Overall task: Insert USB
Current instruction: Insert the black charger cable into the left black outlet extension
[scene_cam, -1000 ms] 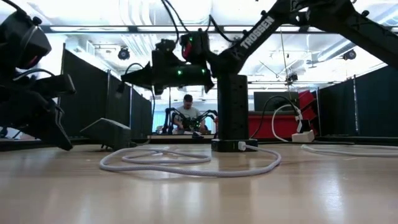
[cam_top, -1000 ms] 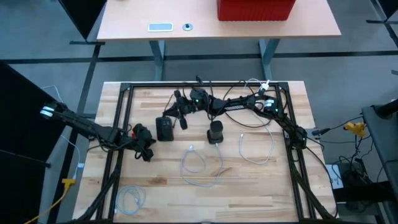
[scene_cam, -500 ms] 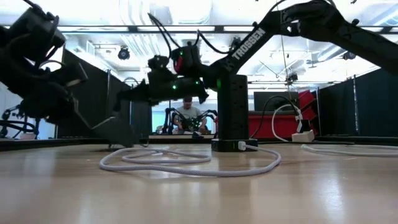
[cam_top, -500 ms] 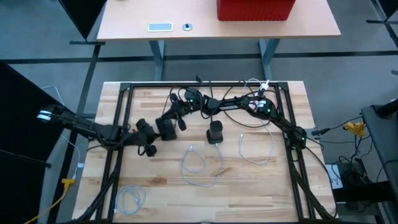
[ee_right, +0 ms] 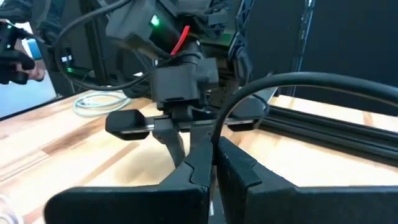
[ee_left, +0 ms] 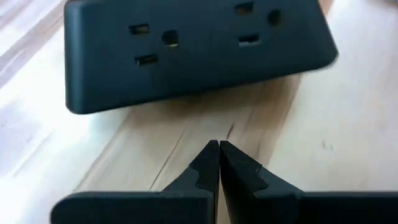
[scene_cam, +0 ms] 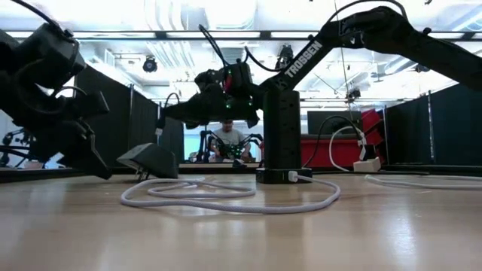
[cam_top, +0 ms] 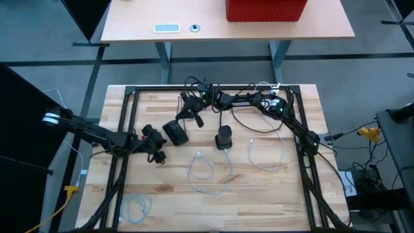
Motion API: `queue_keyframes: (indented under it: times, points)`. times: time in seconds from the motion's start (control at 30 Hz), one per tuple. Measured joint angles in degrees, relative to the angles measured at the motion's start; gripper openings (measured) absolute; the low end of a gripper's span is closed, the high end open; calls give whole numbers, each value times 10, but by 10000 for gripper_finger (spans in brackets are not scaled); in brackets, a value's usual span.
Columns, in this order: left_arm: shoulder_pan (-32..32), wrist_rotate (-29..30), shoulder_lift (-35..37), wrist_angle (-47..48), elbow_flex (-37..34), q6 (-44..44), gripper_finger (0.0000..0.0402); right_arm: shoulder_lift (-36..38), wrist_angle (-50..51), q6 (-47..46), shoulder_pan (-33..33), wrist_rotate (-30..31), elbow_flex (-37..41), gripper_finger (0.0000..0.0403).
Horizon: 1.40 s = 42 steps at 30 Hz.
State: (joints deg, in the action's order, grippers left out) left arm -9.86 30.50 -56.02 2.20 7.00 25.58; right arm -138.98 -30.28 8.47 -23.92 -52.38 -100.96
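The white USB cable [cam_top: 208, 173] lies slack on the wooden table [cam_top: 259, 200], looped, with its plug end toward the black power tower [cam_top: 224, 138] that stands upright near the centre. From the left gripper [cam_top: 157, 144] the cable sits at about four o'clock in the high view, well apart; from the right gripper [cam_top: 192, 116] it lies at about six o'clock, also apart. Neither gripper touches it.

The left gripper's fingers [ee_left: 208, 163] are pressed together with nothing between them, pointing at the black power strip [ee_left: 193, 50] just ahead. That strip lies tilted on the table between the two grippers. The right gripper's own fingers [ee_right: 214, 163] are closed on the strip's black cord, held above the table at about eleven o'clock from the tower.

Compared with a second ago, the power strip has turned and now rests askew, with one end raised in the low view. The right arm has drawn back toward the far rail, and the left gripper has moved in beside the strip.

The table is pale butcher-block wood with visible grain, framed by black metal rails [cam_top: 213, 88]. The strip is a matte black block with slotted sockets; the tower is a dark column on a square base. A second white cable [cam_top: 266, 152] curls at three o'clock from the tower.
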Motion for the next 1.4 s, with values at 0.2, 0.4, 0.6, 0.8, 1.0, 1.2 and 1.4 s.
queue_keyframes:
  times: [0.2, 0.4, 0.6, 0.8, 1.0, 1.2, 1.4]
  points:
    - [1, 46, -56, -93, -7, -16, 0, 0, 2, 19, 2, -11, 0, 0]
    - [3, 77, -101, -149, -12, -14, 0, 0, 12, 28, 5, 4, 0, 0]
    - [2, 77, -95, -131, -13, 24, 0, 24, 58, -13, 9, 119, 0, 0]
    - [2, 77, -81, -101, -15, 42, 0, 46, 196, -12, 26, 233, -13, 0]
    - [2, 78, -59, -86, -15, 49, 0, 46, 299, -20, 40, 321, -51, 0]
    - [2, 79, -39, -58, -16, 48, 0, 45, 363, -25, 48, 343, -67, 0]
    - [2, 80, -23, -34, -19, 48, 0, 44, 411, -29, 62, 338, -77, 0]
